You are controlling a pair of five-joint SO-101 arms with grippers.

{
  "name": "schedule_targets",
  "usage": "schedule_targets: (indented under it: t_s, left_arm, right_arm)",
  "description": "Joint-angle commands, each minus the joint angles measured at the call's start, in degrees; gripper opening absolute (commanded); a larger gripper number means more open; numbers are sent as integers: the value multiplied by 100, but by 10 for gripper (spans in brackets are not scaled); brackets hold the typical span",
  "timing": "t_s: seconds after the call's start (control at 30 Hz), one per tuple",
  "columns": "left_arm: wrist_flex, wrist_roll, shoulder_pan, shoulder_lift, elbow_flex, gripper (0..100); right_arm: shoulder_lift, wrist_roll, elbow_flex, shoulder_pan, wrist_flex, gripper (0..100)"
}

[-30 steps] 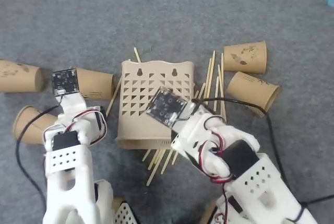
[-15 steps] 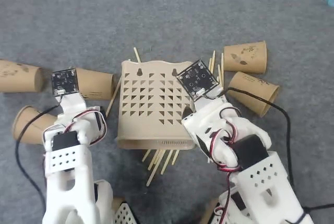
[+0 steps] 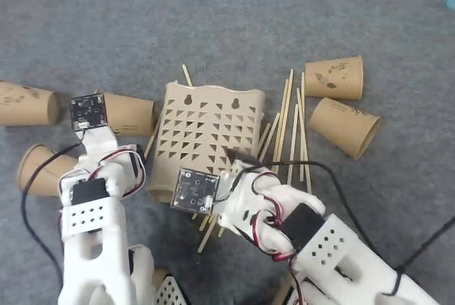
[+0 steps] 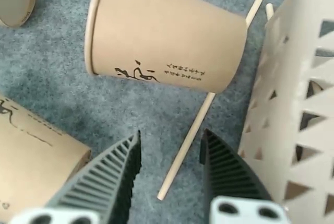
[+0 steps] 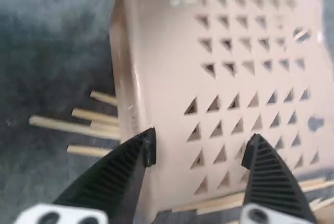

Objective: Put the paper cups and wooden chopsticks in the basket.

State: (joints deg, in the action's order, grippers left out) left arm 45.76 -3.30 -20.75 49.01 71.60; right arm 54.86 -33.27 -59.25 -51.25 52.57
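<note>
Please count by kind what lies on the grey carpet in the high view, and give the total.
Paper cups: 5
Basket: 1
Wooden chopsticks: cannot tell, they overlap and some lie under the basket
Total without chopsticks: 6

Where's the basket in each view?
High view: basket at centre, lying flat over chopsticks.
Left wrist view: basket wall beside the cup.
Right wrist view: basket just beyond the open right end effector.
Shared landmark: its triangular holes.
</note>
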Motion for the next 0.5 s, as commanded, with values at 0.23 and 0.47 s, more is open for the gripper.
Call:
schedule_targets:
  t_s: [0.23, 0.47]
  left_arm:
    - [-273, 18, 35, 132, -48, 181]
    - [-264, 18, 35, 132, -40, 181]
  right_arm:
    - [92, -114, 123, -1024, 840, 277]
    - [303, -123, 105, -1059, 989, 277]
